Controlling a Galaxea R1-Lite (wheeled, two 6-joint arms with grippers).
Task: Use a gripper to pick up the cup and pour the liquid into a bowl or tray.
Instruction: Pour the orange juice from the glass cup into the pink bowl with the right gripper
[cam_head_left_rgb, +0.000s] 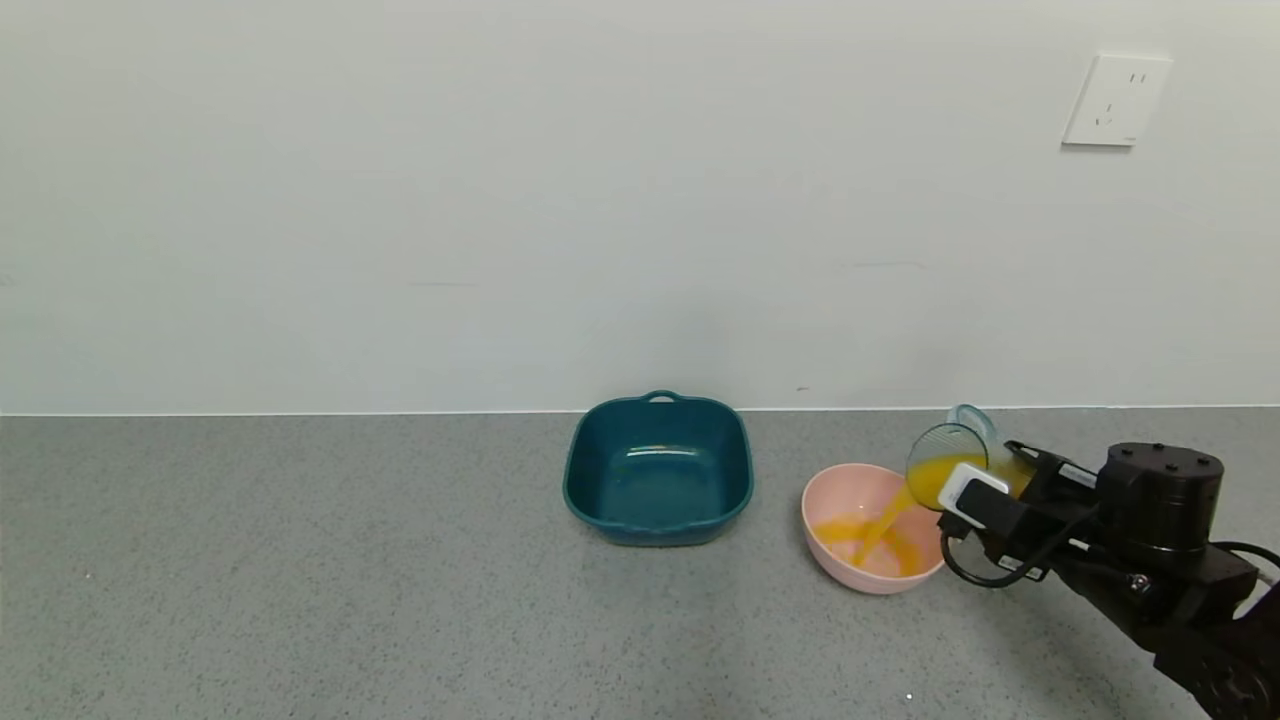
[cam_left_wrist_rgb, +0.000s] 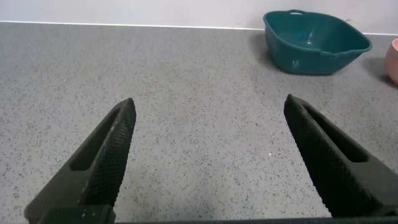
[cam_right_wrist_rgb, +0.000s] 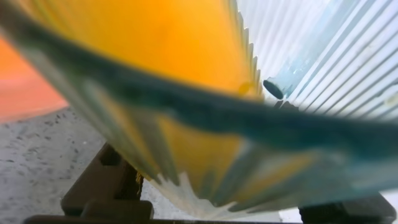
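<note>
Countertop (cam_head_left_rgb: 300, 580) of speckled grey stone runs along a plain white wall with a white wall socket (cam_head_left_rgb: 1115, 100). A pale pink bowl (cam_head_left_rgb: 826, 495) sits on it, and every place below is given relative to this bowl. The right gripper (cam_head_left_rgb: 968, 495), black with a small white block at its fingers, is clamped on a ribbed pale blue-green cup (cam_head_left_rgb: 950, 445), holding it just above the bowl's right rim. The cup is tipped toward the bowl, its loop handle on the far side. Orange liquid (cam_head_left_rgb: 880, 530) streams from the cup's lip into the bowl and pools at the bottom. A dark teal tray (cam_head_left_rgb: 657, 470) stands just left of the bowl, apart from it. The left gripper (cam_left_wrist_rgb: 208, 162) hovers low over bare countertop well left of the bowl, its fingers (cam_left_wrist_rgb: 112, 155) spread wide, holding nothing.
</note>
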